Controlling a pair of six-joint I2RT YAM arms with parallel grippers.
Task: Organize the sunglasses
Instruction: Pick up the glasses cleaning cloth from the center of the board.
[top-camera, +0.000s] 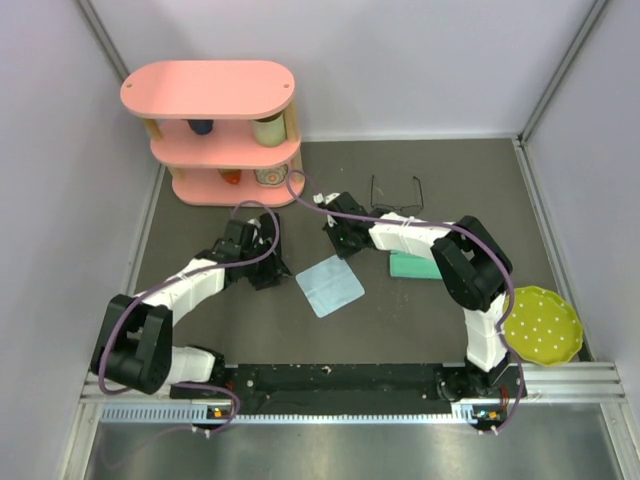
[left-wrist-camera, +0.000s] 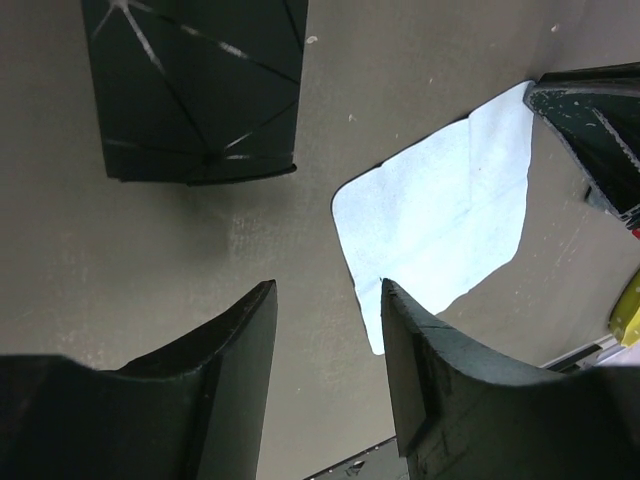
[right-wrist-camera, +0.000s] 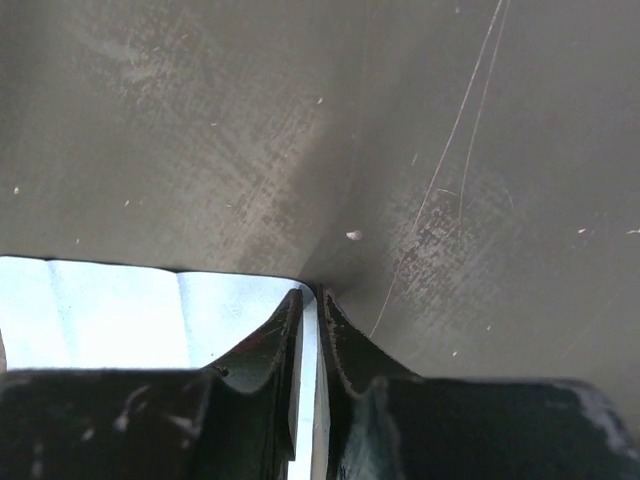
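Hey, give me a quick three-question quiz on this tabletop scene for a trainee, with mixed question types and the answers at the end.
1. True or false: the right gripper has its jaws spread wide.
2. Fill in: the left gripper is open and holds ____.
3. The thin dark wire-frame sunglasses lie: A) in the left gripper; B) in the right gripper; C) on the dark table, apart from both grippers.

Key
1. False: the jaws are closed.
2. Nothing.
3. C.
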